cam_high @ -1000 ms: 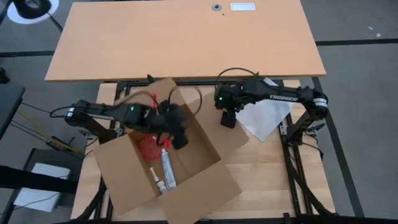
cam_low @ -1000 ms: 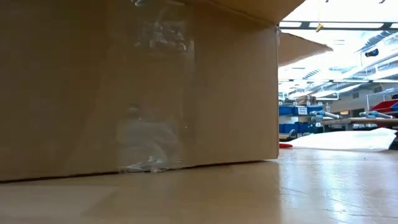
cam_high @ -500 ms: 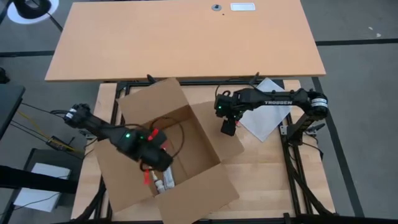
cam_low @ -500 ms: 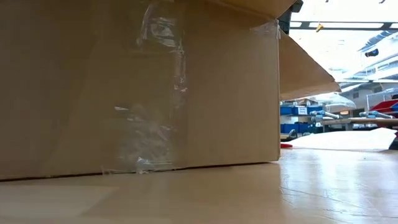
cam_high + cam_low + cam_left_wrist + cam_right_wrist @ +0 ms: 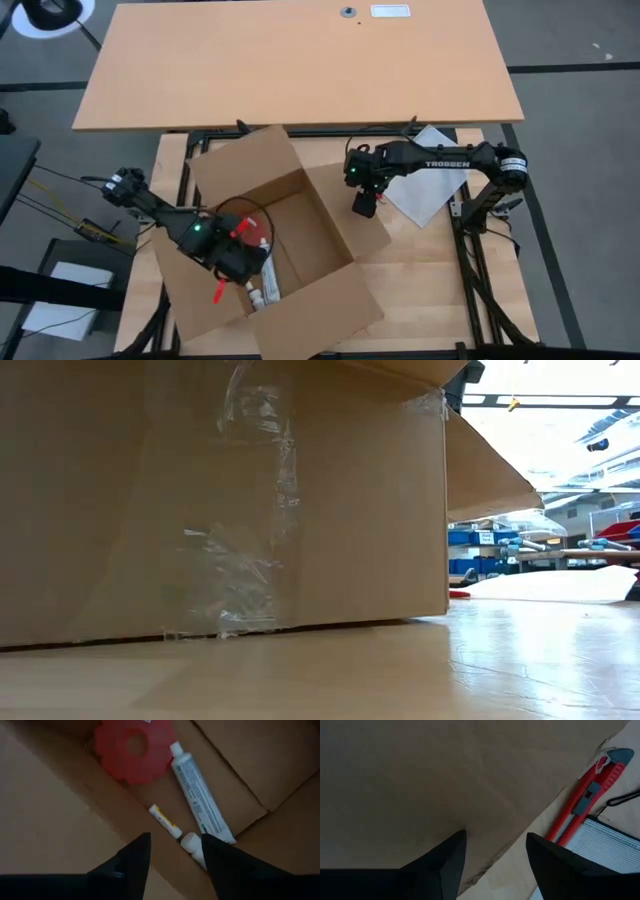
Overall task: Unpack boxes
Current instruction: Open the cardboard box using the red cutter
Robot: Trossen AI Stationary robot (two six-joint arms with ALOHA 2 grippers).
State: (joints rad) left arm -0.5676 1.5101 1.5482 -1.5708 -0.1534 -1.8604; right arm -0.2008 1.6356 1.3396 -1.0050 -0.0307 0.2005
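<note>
Since half a sec ago the left gripper (image 5: pixel 172 851) has slid a bit further toward the 7 o'clock corner of the carton (image 5: pixel 330 215), and the red disc it was covering is back in sight; right arm and the box itself haven't budged.

Carton sits open w/ flaps spread on the wooden table (image 5: pixel 430 270), taking up the left-center of the high view, one flap reaching up toward 11 o'clock and another down at 5 o'clock. In the low view its taped side wall (image 5: pixel 250 500) fills most of the shot, clear tape strip (image 5: pixel 255 550) wrinkled down the middle.

Left gripper is up above the box's left edge, fingers (image 5: pixel 131 862) parted wide, holding nothing. Between and just past the tips lie a small white capped tube (image 5: pixel 192 845) and a thin little stick w/ yellow stripe (image 5: pixel 164 820). A bigger white tube (image 5: pixel 200 795) runs off toward the red gear-shaped disc (image 5: pixel 134 747), cap end right by it. All resting on the box floor, afaict none touched by the fingers.

Right gripper (image 5: pixel 495 855) hovers at about 3 o'clock of the box, just above the outspread flap (image 5: pixel 420 780), fingers spread apart, empty. Just beside the flap edge: red box cutter (image 5: pixel 587 795) and a clear bag (image 5: pixel 600 850) on the table.
</note>
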